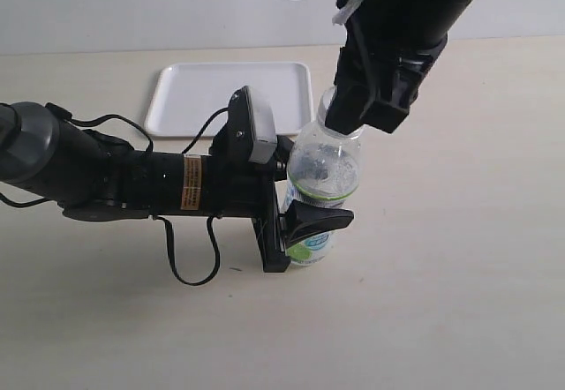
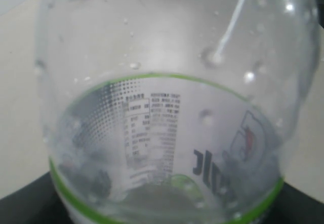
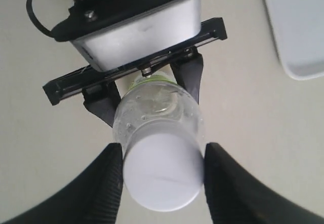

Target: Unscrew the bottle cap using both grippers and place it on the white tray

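Pinching the bottle (image 1: 324,165) around its labelled lower half with the left gripper (image 3: 148,93), reaching in from nine o'clock in the exterior view. Holding it off-vertical over the table (image 1: 459,275), neck leaning toward one o'clock. Squeezing the cap (image 3: 162,176) from both sides with the right gripper (image 3: 162,152), coming down from one o'clock. Cap on the neck, not yet off. At eleven o'clock from the bottle, just beyond the left wrist, the white tray (image 1: 177,99), apart from both.
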Robot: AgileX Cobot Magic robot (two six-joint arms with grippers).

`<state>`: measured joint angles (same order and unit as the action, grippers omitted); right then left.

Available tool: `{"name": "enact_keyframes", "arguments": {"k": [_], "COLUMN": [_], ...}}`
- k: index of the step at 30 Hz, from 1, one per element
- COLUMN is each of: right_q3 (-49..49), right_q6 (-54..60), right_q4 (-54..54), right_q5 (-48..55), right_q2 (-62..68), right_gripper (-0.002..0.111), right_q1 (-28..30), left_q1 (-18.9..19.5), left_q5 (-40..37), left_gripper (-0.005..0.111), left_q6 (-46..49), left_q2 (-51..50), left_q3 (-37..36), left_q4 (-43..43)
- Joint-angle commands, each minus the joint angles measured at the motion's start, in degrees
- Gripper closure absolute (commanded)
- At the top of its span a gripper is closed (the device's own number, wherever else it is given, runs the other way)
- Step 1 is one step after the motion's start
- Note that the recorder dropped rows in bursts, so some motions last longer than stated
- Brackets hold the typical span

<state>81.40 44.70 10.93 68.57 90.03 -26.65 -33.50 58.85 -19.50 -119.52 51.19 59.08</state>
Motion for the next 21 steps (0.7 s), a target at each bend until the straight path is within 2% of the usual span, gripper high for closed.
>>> {"name": "enact_keyframes", "arguments": {"k": [1,8,21], "right_q3": [0.2,0.2,0.2], "right_q6": [8.4,29.9,52.8], "right_q4": [-0.4,-0.7,-3.6], "right_q5": [1.4,1.4,1.4], "right_q2": [0.0,0.0,0.0], "right_gripper": [0.108,0.108,0.108], "right_q1": [0.0,0.0,0.0], "left_q1": [-0.1,-0.1,-0.1], "left_q5": [3.0,4.6,4.7], "left_gripper": [0.107,0.107,0.107], "left_q6": [-1.7,-1.7,-1.7], "left_q2": [0.5,0.5,0.5], "left_q3": [0.1,0.1,0.1], "left_q4": [-1.4,-1.4,-2.6]}}
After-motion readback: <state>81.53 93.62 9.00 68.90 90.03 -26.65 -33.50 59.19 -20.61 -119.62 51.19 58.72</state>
